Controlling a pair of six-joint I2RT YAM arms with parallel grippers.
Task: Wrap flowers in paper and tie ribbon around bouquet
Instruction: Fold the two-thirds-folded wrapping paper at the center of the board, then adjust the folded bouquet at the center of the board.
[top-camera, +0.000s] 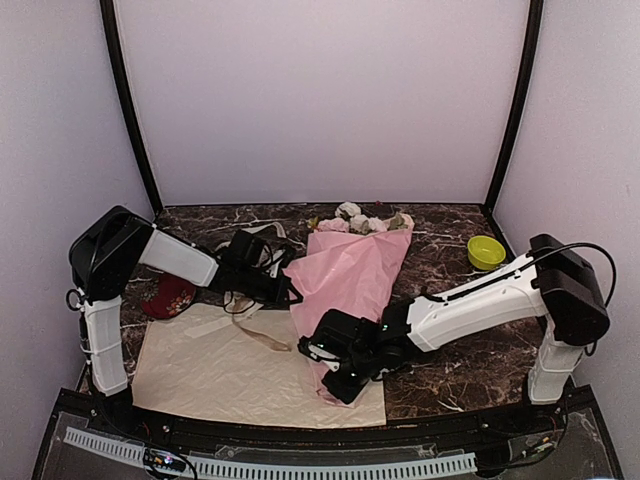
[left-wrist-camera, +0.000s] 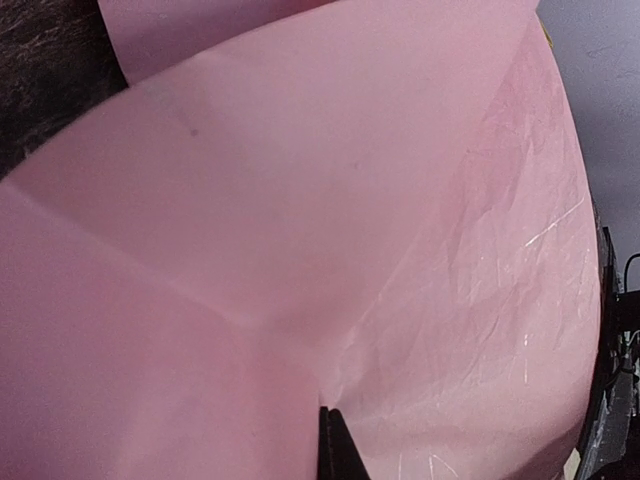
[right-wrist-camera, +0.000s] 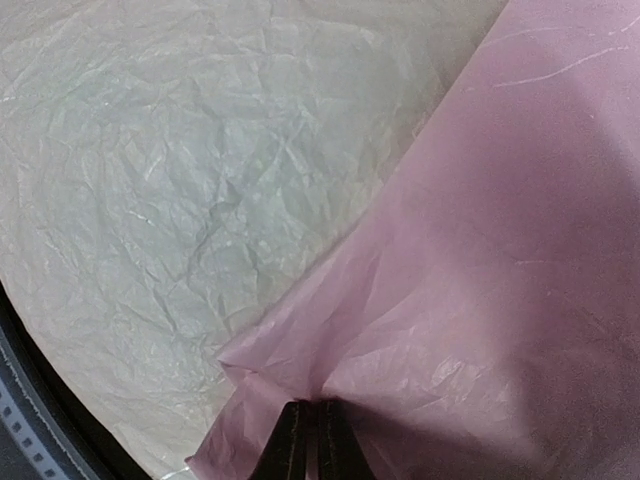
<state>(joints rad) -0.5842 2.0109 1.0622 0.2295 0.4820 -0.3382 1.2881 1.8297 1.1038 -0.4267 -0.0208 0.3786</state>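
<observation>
Dark marbled table (top-camera: 450, 385) sat inside a plain pale-walled booth, w/ a cream-beige sheet (top-camera: 215, 375) spread flat at the near-left. The bouquet (top-camera: 352, 272) lay center, its narrow end toward me and overlapping that sheet's right edge, its wide end toward the back wall. The flowers (top-camera: 360, 222), pink and cream heads, poked out of the far end. The pink paper (left-wrist-camera: 300, 200) was wrapped around them as a cone. From overhead I saw the left gripper (top-camera: 291, 292) at the cone's left edge. On its wrist cam the jaws were closed tight and the paper's creases ran into the one dark fingertip (left-wrist-camera: 335, 450) in view, so it looked pinched. The right gripper (top-camera: 337, 383) sat at the cone's narrow tip. Its cam showed both fingers (right-wrist-camera: 296, 445) together, w/ pink paper bunched between them. The ribbon (top-camera: 262, 335) lay loose on the cream sheet, just left of the bouquet. A yellow-green bowl (top-camera: 486, 251) stood at the right, well apart, and a red item (top-camera: 170, 296) lay under the left arm; couldn't tell what it was.
</observation>
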